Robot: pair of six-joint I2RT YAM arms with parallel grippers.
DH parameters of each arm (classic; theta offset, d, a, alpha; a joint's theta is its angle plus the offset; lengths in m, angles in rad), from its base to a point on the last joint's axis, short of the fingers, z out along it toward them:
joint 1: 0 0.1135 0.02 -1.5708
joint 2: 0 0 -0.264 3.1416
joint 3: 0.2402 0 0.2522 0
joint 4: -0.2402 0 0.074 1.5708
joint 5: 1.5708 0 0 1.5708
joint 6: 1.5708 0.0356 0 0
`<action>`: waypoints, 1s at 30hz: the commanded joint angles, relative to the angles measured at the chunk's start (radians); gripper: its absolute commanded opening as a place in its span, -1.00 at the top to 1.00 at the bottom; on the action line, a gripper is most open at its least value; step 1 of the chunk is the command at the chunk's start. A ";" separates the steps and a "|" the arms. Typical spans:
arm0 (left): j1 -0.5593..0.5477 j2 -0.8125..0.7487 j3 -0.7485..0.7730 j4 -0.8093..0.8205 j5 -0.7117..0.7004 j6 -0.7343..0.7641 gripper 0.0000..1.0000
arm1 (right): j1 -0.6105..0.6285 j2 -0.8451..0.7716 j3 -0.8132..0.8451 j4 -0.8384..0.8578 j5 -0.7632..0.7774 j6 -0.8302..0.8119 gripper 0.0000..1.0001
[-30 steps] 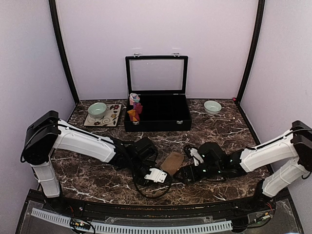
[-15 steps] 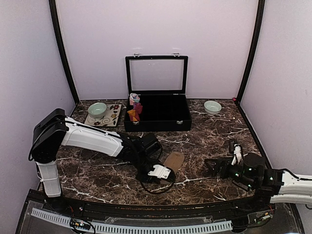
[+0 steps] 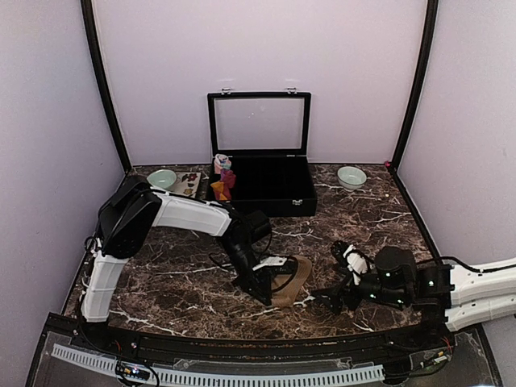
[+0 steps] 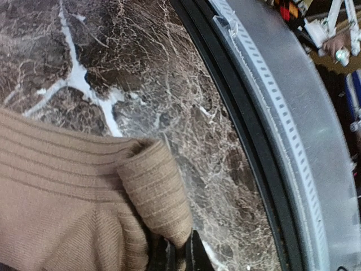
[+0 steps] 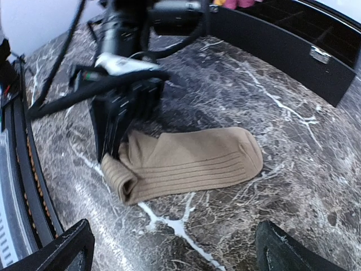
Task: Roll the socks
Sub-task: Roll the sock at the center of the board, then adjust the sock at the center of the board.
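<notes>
A tan-brown sock lies flat on the marble table, its toe toward the black box and its cuff end folded over into a short roll. My left gripper is shut on that rolled cuff, pinching it from the near side; it also shows as the left gripper standing over the sock's end. From above, the sock lies just right of the left gripper. My right gripper is open, low over the table, right of the sock and clear of it. Red and orange socks sit at the box's left end.
A black compartment box with its lid up stands at the back centre. A green bowl on a patterned tile is back left, a white bowl back right. The table's metal front rail runs close to the sock's cuff.
The left arm swung round and turned its wrist, folding the sock's cuff over. The right arm pulled back to the right, then came back toward the sock, still open.
</notes>
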 commanded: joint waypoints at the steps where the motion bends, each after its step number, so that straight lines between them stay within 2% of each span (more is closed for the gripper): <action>1: 0.024 0.101 -0.041 -0.226 0.021 -0.057 1.00 | 0.030 0.042 0.005 0.096 0.011 -0.112 -0.99; 4: 0.026 0.092 -0.075 -0.194 -0.014 -0.068 1.00 | -0.016 0.133 0.036 0.107 0.068 -0.010 -1.00; 5: 0.026 0.089 -0.088 -0.180 -0.027 -0.075 1.00 | -0.053 0.178 0.048 0.118 0.045 0.033 -0.96; 7: 0.025 0.084 -0.103 -0.159 -0.044 -0.082 1.00 | -0.121 0.272 0.053 0.189 -0.056 0.091 -0.75; 8: 0.024 0.081 -0.109 -0.149 -0.055 -0.086 1.00 | -0.153 0.311 0.057 0.233 -0.105 0.121 -0.60; 12: 0.025 0.062 -0.122 -0.117 -0.081 -0.099 1.00 | -0.246 0.461 0.127 0.352 -0.296 0.183 0.31; 13: 0.024 0.053 -0.130 -0.102 -0.089 -0.106 1.00 | -0.255 0.505 0.167 0.343 -0.323 0.190 0.56; 14: 0.024 0.043 -0.140 -0.086 -0.098 -0.114 1.00 | -0.266 0.546 0.203 0.328 -0.369 0.199 0.90; 15: 0.024 0.034 -0.148 -0.073 -0.104 -0.122 1.00 | -0.277 0.588 0.234 0.320 -0.411 0.209 1.00; 20: 0.024 -0.006 -0.196 -0.001 -0.126 -0.167 1.00 | -0.299 0.686 0.265 0.361 -0.533 0.250 1.00; 24: 0.025 -0.010 -0.213 0.033 -0.191 -0.187 1.00 | -0.301 0.747 0.290 0.285 -0.527 0.247 1.00; 30: 0.024 -0.029 -0.222 0.045 -0.215 -0.188 1.00 | -0.300 0.848 0.334 0.214 -0.493 0.247 1.00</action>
